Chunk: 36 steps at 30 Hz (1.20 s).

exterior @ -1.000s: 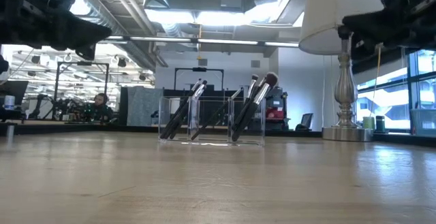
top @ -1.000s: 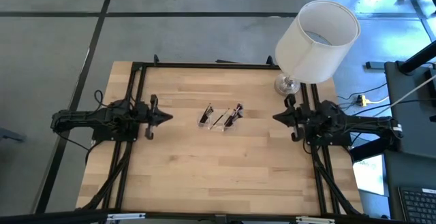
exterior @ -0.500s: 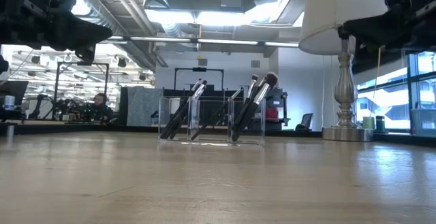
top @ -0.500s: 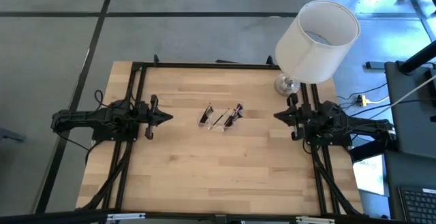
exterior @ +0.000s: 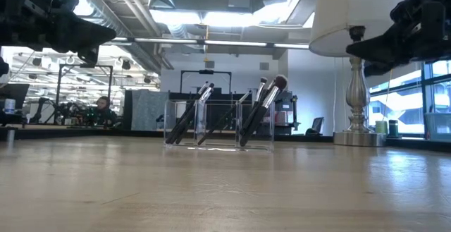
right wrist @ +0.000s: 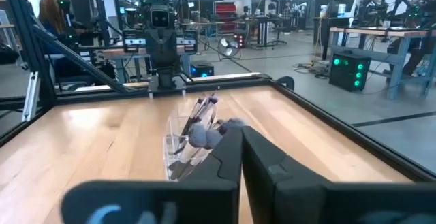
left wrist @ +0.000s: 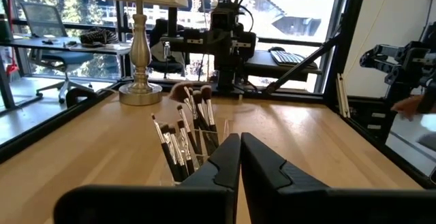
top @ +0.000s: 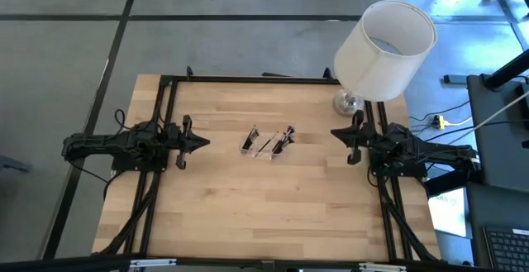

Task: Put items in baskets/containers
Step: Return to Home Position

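A small clear tray (top: 266, 142) with compartments stands at the middle of the table. Several dark-handled makeup brushes (exterior: 254, 112) stand in it on their handle ends, heads up, leaning against its walls. My left gripper (top: 205, 142) hovers shut above the table's left side, pointing level at the tray, which shows beyond its fingers in the left wrist view (left wrist: 240, 137). My right gripper (top: 334, 133) hovers shut above the right side, also pointing toward the tray (right wrist: 240, 130). Neither holds anything.
A lamp with a big white shade (top: 384, 49) stands on its silver base (exterior: 358, 137) at the table's far right corner, close behind my right arm. A black frame (top: 248, 79) runs along the table's edges. Bare wood lies all around the tray.
My right gripper has turned at the wrist: its tip has swung a little toward the table's far edge and dipped lower. The tray and its brushes have not moved.
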Motion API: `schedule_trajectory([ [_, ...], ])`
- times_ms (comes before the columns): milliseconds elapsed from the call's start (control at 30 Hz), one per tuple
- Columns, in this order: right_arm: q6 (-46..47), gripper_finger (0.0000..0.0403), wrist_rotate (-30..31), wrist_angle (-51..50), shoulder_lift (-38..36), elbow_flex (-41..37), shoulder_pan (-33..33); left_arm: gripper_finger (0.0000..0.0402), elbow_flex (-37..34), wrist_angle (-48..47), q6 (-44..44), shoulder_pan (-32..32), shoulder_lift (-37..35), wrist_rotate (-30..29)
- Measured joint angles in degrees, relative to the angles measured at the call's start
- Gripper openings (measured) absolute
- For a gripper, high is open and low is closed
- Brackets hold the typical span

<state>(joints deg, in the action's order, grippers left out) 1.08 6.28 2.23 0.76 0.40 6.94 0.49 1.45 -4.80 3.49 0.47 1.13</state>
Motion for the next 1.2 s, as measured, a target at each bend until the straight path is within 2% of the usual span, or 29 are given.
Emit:
schedule_trajectory([
  [1200,-0.02,0.0018,-0.02,0.03,0.02,0.0,0.0,0.0008,0.0,0.0,0.0,0.0,0.0,-0.04],
])
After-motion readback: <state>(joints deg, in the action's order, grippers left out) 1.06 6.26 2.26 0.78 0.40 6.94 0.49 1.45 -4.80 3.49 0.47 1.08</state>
